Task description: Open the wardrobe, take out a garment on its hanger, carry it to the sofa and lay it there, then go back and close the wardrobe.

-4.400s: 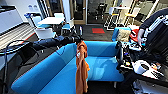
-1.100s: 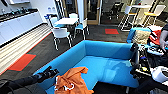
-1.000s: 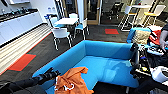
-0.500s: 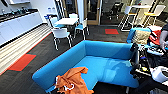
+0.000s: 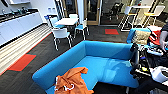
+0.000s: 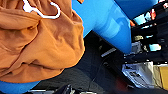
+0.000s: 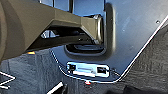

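Note:
The orange garment [image 5: 71,80] lies crumpled on the near left end of the blue sofa [image 5: 105,65], spilling a little over the seat's front edge. In the left wrist view the garment [image 6: 37,45] looms large and close on the sofa [image 6: 105,22]. The white hanger [image 6: 30,9] rests on top of the fabric, still threaded into it. Nothing in that view touches the cloth. My right arm [image 5: 135,58] is out of the head view.
A white table [image 5: 65,21] with blue-seated chairs [image 5: 61,33] stands beyond the sofa, and a white counter [image 5: 17,25] runs along the left wall. Dark carpet has red patches [image 5: 21,62]. An equipment cart [image 5: 150,62] and a person's arm [image 5: 163,37] are at the right.
The garment, held hanging over the sofa several seconds ago, now lies on the seat. My left arm, at the head view's left earlier, has drawn back out of it.

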Tool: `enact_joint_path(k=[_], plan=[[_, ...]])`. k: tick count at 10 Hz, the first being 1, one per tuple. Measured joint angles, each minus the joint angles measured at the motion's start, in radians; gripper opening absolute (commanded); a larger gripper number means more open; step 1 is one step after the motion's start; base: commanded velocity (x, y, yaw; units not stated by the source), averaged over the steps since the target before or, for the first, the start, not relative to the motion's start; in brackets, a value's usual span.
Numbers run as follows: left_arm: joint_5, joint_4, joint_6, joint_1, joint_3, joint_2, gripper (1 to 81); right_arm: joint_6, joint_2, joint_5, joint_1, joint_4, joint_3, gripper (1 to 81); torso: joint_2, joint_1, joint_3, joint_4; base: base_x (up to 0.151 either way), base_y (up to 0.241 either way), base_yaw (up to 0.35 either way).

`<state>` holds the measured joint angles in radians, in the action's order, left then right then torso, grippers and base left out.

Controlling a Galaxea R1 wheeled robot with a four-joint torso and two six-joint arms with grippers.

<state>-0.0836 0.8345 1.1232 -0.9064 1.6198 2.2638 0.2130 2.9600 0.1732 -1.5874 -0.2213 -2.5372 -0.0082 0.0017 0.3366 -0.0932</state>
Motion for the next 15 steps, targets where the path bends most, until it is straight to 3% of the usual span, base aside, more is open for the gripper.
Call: enact_joint_path(k=[3, 8, 10, 13, 15], plan=[[0.000, 0.049, 0.000, -0.134, 0.036, 0.011, 81.1, 0.001, 0.008, -0.001, 0.006, 0.000, -0.001, 81.1, 0.000, 0.000, 0.000, 0.000, 0.000, 0.000, 0.000], [-0.018, 0.118, 0.000, -0.368, 0.336, 0.158, 81.1, 0.004, 0.015, -0.011, 0.017, 0.000, -0.004, 81.1, -0.001, -0.001, -0.003, 0.000, 0.000, 0.000, 0.000], [-0.023, 0.126, 0.000, -0.445, 0.464, 0.224, 81.1, 0.004, 0.020, -0.016, 0.015, 0.000, -0.004, 81.1, -0.001, -0.001, -0.043, 0.000, 0.000, 0.000, 0.000], [0.014, 0.130, 0.000, -0.573, 0.557, 0.347, 81.1, 0.004, 0.028, -0.018, 0.000, 0.000, -0.018, 81.1, -0.002, -0.003, -0.148, 0.000, 0.000, 0.000, 0.000], [0.046, 0.130, -0.086, -0.588, 0.586, 0.390, 81.1, 0.005, 0.039, -0.018, -0.006, 0.000, -0.037, 81.1, -0.003, -0.004, -0.174, 0.000, 0.000, 0.000, 0.000]])
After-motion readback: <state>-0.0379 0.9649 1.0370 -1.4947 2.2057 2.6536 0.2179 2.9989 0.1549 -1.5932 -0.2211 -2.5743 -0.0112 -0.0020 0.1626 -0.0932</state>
